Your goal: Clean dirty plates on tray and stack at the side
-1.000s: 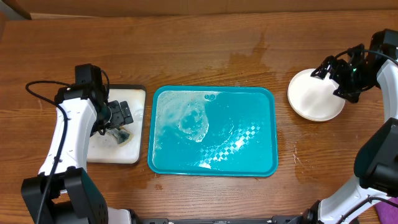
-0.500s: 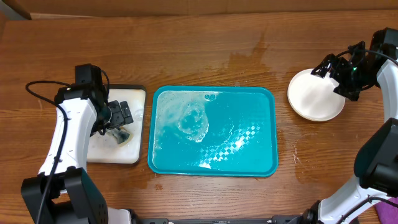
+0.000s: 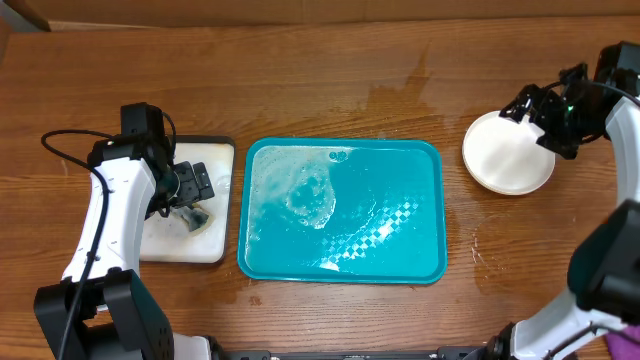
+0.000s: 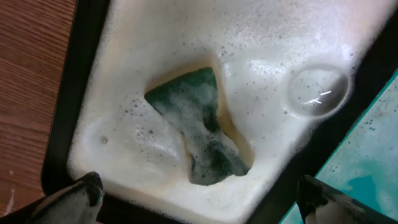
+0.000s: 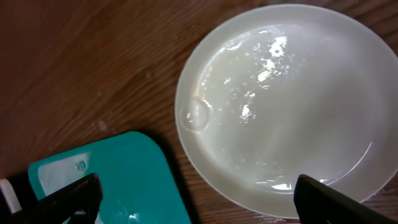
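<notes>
The teal tray [image 3: 385,262] lies mid-table, wet with foam and holding no plates; its corner shows in the right wrist view [image 5: 118,180]. A white plate [image 3: 505,155] sits on the wood at the right, on top of a stack whose lower plates I cannot make out; it is wet and glossy in the right wrist view [image 5: 280,99]. My right gripper [image 3: 530,108] hovers open and empty above the plate's far edge [image 5: 196,196]. My left gripper [image 3: 192,186] is open and empty over the foamy white tray [image 4: 196,198], just above a green sponge [image 4: 199,134]. No yellow-green plate shows.
The small white tray with a black rim [image 3: 222,200] stands left of the teal tray, filled with soapy foam [image 4: 155,56]. A wet patch marks the wood [image 3: 400,95] behind the teal tray. Cables run along the left arm [image 3: 70,150].
The right gripper has drifted slightly up and away from the plate. The left arm and the trays have not moved.
</notes>
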